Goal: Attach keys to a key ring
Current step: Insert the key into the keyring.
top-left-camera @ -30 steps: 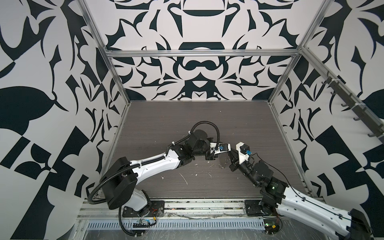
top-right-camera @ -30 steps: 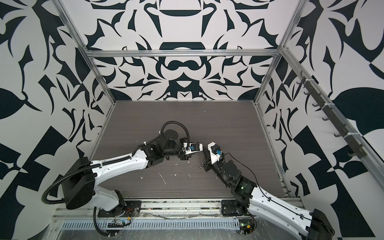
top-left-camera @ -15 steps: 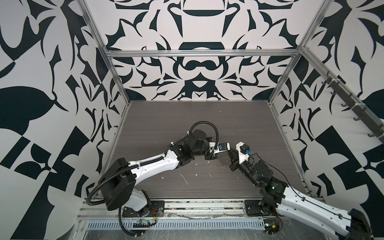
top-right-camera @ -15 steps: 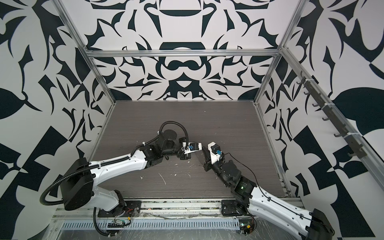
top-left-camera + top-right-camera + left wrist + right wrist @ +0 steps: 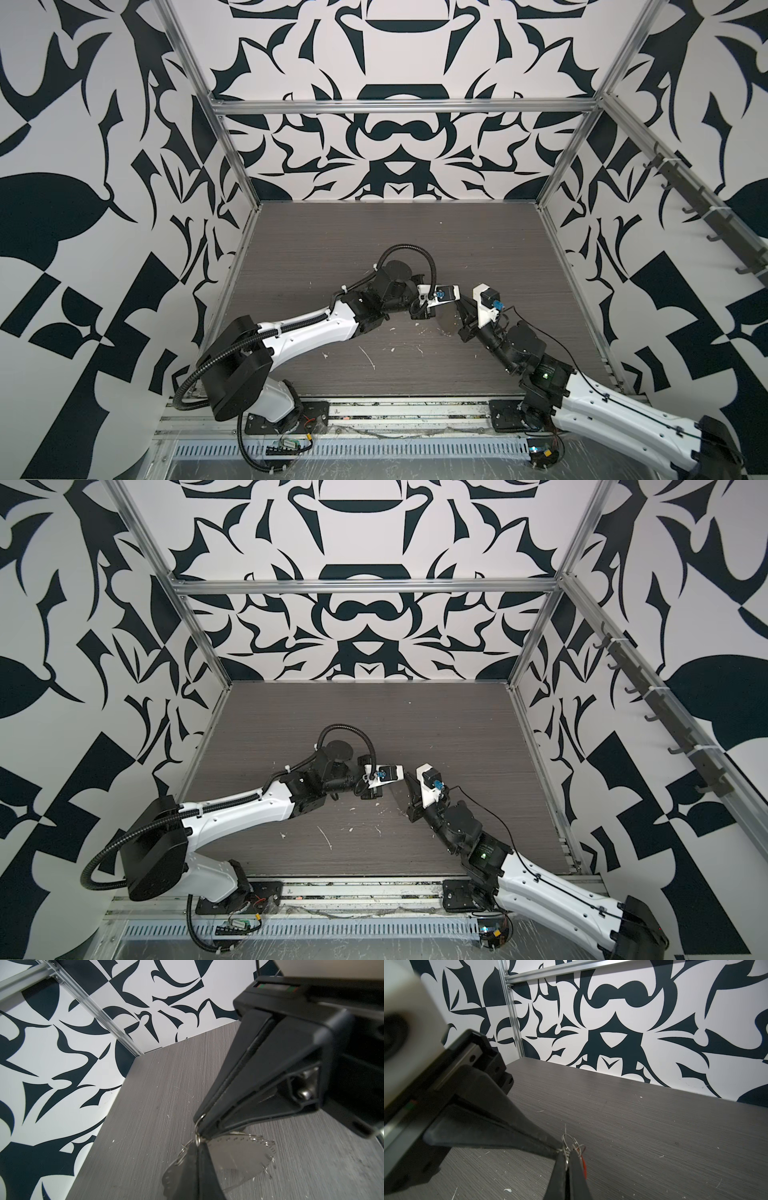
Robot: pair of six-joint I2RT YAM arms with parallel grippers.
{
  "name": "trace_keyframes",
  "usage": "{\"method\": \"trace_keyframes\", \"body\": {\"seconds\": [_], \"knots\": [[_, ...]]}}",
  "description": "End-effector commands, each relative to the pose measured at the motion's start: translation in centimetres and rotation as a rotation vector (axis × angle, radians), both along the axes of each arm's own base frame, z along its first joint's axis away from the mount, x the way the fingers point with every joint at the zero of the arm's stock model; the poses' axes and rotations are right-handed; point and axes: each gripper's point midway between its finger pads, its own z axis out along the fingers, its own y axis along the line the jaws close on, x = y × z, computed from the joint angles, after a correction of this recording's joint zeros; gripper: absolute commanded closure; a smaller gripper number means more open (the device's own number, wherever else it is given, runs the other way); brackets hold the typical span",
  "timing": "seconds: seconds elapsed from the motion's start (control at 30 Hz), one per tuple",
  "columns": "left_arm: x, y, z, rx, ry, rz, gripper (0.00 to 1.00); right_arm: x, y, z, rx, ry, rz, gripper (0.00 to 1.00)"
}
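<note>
On the left, the left gripper (image 5: pixel 557 1147) is pressed together, its tip at the small wire loops (image 5: pixel 569 1142) on the rim of the key ring (image 5: pixel 239 1153), which seems raised off the worktop (image 5: pixel 145 1126) between the arms. The right gripper (image 5: pixel 200 1126) is pressed together too, tip against tip. Which loop each one pinches, we cannot tell. A red tag (image 5: pixel 584 1164) of the keys sits just beside it. For the threading, we should hold one gripper steady, move the other slowly, and avoid bending the thin wire.
</note>
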Motion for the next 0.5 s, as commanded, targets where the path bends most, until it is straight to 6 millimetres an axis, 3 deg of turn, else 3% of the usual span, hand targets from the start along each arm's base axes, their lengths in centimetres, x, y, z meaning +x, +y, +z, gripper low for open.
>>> {"method": "trace_keyframes", "body": {"seconds": [0.0, 0.47], "knots": [[-0.4, 0.3, 2.4, -0.091, -0.048, 0.004, 1.00, 0.8, -1.4, 1.6, 0.073, -0.018, -0.082, 1.00], [-1.2, 1.1, 3.4, -0.163, -0.083, -0.009, 1.00, 1.4, -2.2, 1.2, 0.108, 0.031, -0.109, 1.00]]}}
